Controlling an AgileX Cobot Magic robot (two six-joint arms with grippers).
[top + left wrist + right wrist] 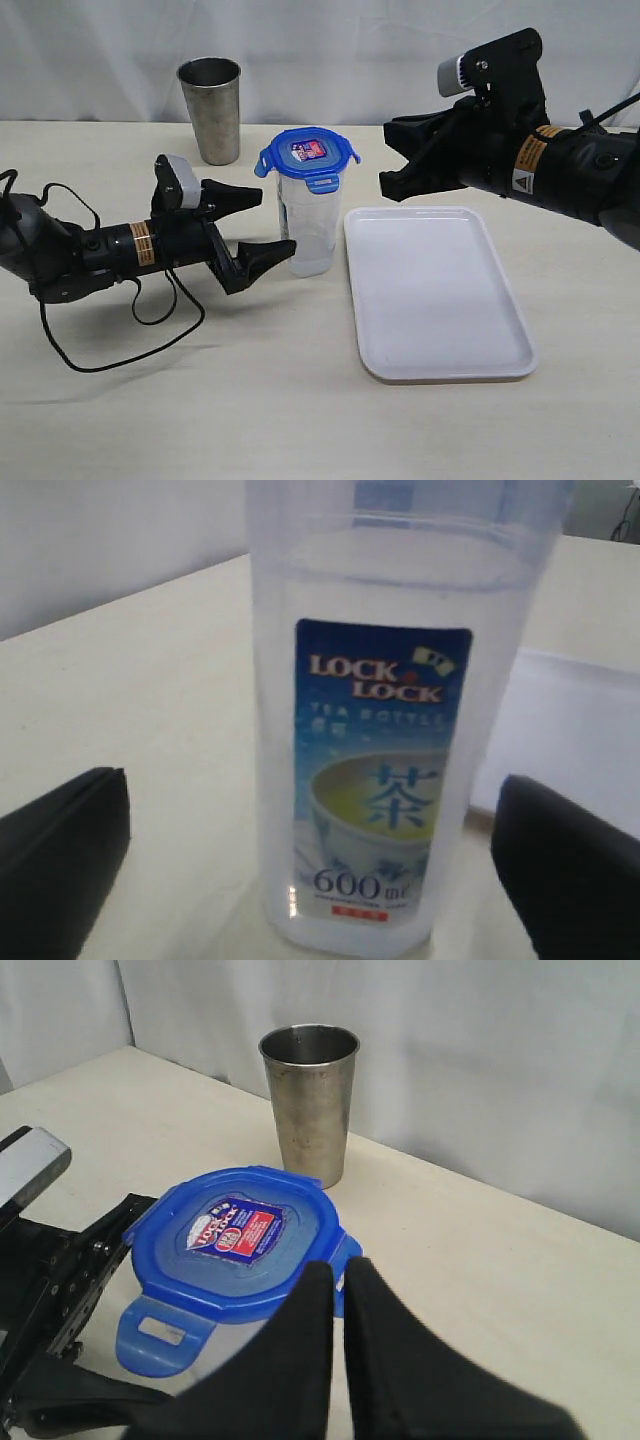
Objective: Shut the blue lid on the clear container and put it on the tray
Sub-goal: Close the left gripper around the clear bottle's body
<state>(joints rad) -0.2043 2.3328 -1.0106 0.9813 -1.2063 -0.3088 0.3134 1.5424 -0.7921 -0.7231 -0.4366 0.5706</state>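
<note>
Now, exterior: the clear container (310,235) stands upright on the desk, just left of the tray (440,300), with the blue lid (308,155) seated on top, flaps flared. The left hand (268,220) lies low beside it, spread wide; it is the nearer one.
Left wrist: the container stands between the fingers (60,850), touching neither.
Right wrist: the right hand (335,1280) hovers by the lid's rim, pressed together, holding nothing.
</note>
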